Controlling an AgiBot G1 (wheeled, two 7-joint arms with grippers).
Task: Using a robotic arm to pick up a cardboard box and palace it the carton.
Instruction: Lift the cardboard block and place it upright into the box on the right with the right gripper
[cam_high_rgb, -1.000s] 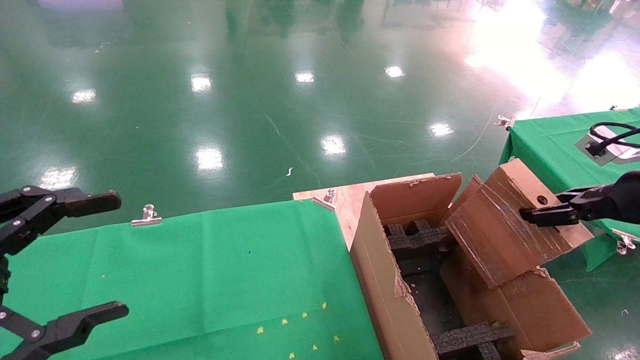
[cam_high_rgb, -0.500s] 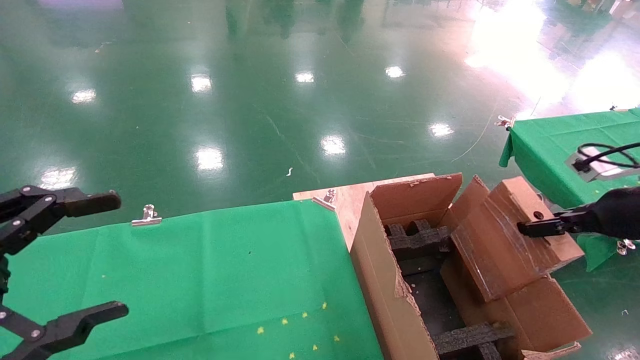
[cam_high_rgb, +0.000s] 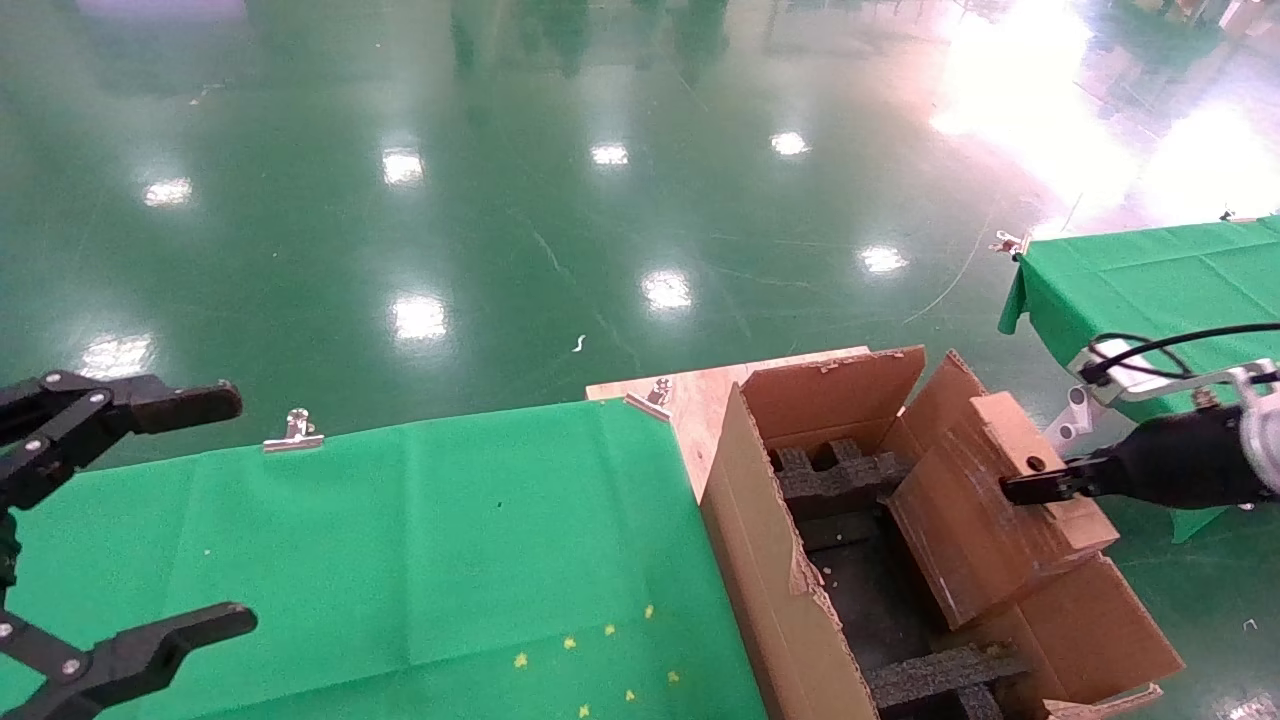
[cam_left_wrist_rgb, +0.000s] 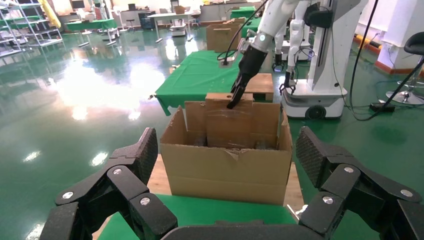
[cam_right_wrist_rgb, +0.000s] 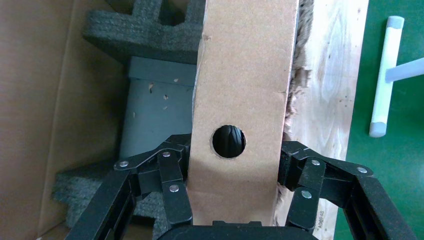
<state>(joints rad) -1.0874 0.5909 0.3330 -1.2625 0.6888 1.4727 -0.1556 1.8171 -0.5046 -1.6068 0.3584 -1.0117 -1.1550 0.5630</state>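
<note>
lower now than a second ago, the cardboard box (cam_high_rgb: 990, 505) is tipping down into the carton (cam_high_rgb: 790, 560), its low edge inside between the black foam inserts (cam_high_rgb: 835, 475). the right gripper (cam_high_rgb: 1010, 490) is clamping its upper end, fingers (cam_right_wrist_rgb: 170, 187) pressed to both faces by the round hole. the left gripper (cam_high_rgb: 150, 515) is hanging wide open over the green table (cam_high_rgb: 420, 540), well apart.

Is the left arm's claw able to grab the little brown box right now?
Probably not. The left gripper hangs open over the green table, far from the cardboard box, which the right gripper grips, and the carton wall stands between.
</note>
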